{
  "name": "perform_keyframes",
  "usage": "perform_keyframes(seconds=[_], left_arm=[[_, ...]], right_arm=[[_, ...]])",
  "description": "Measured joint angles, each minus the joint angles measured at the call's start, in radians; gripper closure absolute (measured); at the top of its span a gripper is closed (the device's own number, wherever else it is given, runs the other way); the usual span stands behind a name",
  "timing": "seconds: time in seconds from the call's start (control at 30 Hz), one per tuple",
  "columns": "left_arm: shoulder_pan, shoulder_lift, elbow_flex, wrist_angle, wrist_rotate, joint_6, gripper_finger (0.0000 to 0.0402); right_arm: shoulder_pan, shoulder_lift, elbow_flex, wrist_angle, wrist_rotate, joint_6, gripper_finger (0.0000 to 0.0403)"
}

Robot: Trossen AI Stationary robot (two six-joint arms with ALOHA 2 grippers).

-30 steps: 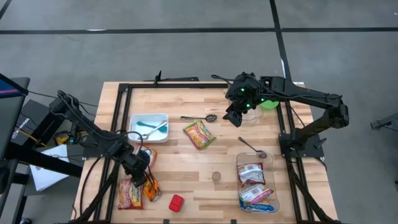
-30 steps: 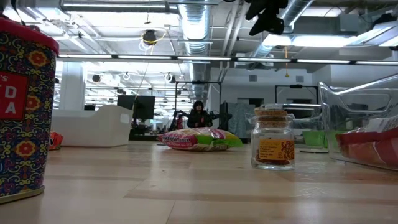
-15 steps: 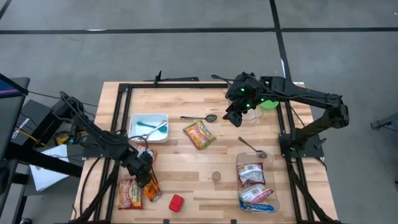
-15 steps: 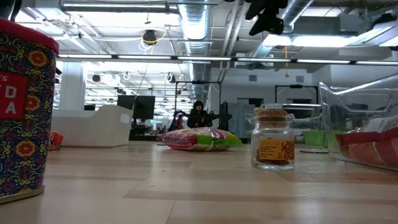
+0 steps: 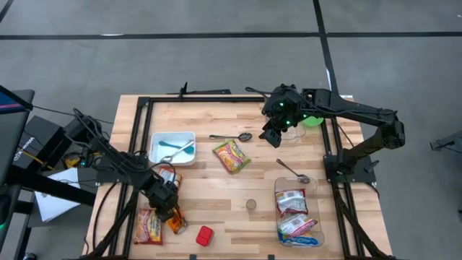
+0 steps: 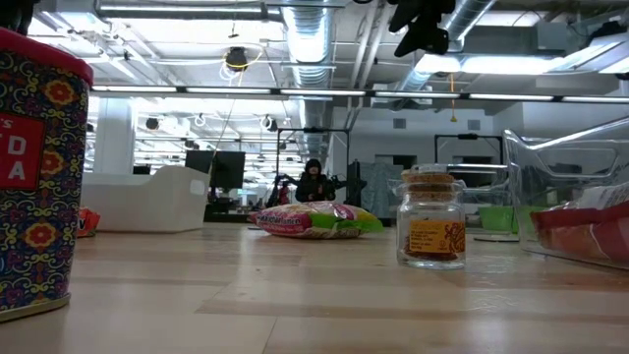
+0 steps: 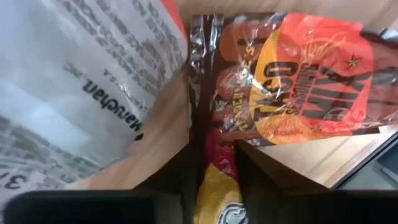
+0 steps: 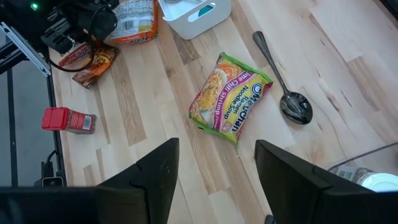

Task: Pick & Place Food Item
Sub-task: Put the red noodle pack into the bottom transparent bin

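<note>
Now we are working our left hand (image 5: 168, 210) down onto the red-and-yellow noodle pack lying by the tabletop's (image 5: 216, 195) near-left edge, beside an orange snack packet. Its fingers are narrowing around the pack's crinkled end. It looks light, soft and slippery, so we are about to pinch the seam. Our right hand (image 5: 273, 134) is hovering open, well apart.

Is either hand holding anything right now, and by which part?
The left hand holds nothing yet; it is closing on the red-and-yellow noodle pack at its crimped end. The right hand holds nothing.
</note>
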Motion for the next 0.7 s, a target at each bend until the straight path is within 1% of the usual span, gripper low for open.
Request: perform_keyframes(seconds=[0.13,0.17,0.37,0.53,0.7], left_arm=[[0.0,0.0,0.0,0.008,0.023,0.016,0.038],[0.0,-0.003,0.0,0.017,0.025,0.02,0.0388],[0.002,-0.079,0.0,0.118,0.025,0.042,0.0394],[0.002,-0.188,0.0,0.193,-0.012,0.049,0.0395],[0.02,-0.289,0.001,0.254,-0.015,0.058,0.0395]], right_arm=[[0.0,0.0,0.0,0.0,0.0,-0.004,0.0198],[0.0,0.0,0.0,0.0,0.0,-0.004,0.0198],[0.0,0.0,0.0,0.004,-0.001,-0.006,0.0198],[0.0,0.0,0.0,0.004,-0.001,-0.006,0.0198],[0.0,0.0,0.0,0.016,-0.001,-0.006,0.0198]])
